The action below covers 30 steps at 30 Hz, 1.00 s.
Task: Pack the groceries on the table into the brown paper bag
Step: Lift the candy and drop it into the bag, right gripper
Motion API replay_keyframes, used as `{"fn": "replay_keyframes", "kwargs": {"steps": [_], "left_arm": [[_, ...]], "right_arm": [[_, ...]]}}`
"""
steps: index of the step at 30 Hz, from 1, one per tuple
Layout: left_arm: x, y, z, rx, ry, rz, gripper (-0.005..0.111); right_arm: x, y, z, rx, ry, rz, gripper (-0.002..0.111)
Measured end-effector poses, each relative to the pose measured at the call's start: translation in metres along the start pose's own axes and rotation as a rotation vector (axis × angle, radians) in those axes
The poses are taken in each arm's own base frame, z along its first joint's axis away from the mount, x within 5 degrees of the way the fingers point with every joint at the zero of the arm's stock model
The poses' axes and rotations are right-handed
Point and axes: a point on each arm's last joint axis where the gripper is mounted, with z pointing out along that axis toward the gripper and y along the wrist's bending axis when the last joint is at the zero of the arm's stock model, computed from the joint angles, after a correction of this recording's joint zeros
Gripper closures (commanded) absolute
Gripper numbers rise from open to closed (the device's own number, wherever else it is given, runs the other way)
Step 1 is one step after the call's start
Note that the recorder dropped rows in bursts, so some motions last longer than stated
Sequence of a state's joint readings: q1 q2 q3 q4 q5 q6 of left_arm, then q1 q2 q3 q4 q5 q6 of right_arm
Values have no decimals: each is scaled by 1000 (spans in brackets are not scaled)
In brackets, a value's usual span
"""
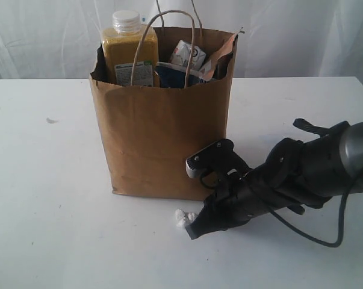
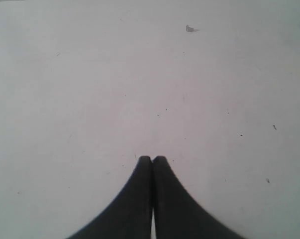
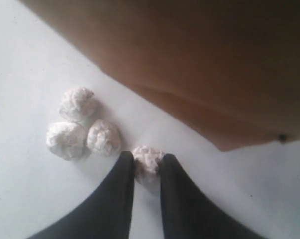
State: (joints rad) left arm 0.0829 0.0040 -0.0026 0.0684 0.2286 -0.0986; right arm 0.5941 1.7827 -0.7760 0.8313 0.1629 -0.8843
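The brown paper bag [image 1: 163, 144] stands upright on the white table [image 1: 49, 211]. Out of its top stick a yellow-grain bottle with a white cap [image 1: 128, 51], a small blue-white carton [image 1: 189, 55] and a brown-red pouch [image 1: 220, 57]. Tiny white lumps [image 1: 184, 218] lie at the bag's front right corner. My right gripper [image 3: 146, 161] is down on the table there, its fingers pressed against both sides of one white lump [image 3: 148, 154]. Three more lumps [image 3: 77, 103] lie just beyond it, near the bag's wall [image 3: 204, 64]. My left gripper [image 2: 152, 159] is shut and empty over bare tabletop [image 2: 140, 74].
A small grey mark [image 1: 51, 120] shows on the table left of the bag, and a similar speck [image 2: 191, 28] shows in the left wrist view. The right arm's black cable [image 1: 307, 235] trails over the table at the right. White curtains hang behind the table.
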Motion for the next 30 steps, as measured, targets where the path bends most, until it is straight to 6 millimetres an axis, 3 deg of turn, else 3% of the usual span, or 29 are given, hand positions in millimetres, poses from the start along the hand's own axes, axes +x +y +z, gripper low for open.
{"fn": "replay_keyframes", "kwargs": {"steps": [8,15,23,30], "left_arm": [[0,0,0,0,0,0,107],[0,0,0,0,0,0,107],[0,0,0,0,0,0,107],[0,0,0,0,0,0,107]], "right_arm": [[0,7,-7,-58,24,35,108],[-11,27,-63,-218,-13,86,108],[-4,53,-126,-439,22,56,108],[-40,69,-217,-535,-235,110,108]]}}
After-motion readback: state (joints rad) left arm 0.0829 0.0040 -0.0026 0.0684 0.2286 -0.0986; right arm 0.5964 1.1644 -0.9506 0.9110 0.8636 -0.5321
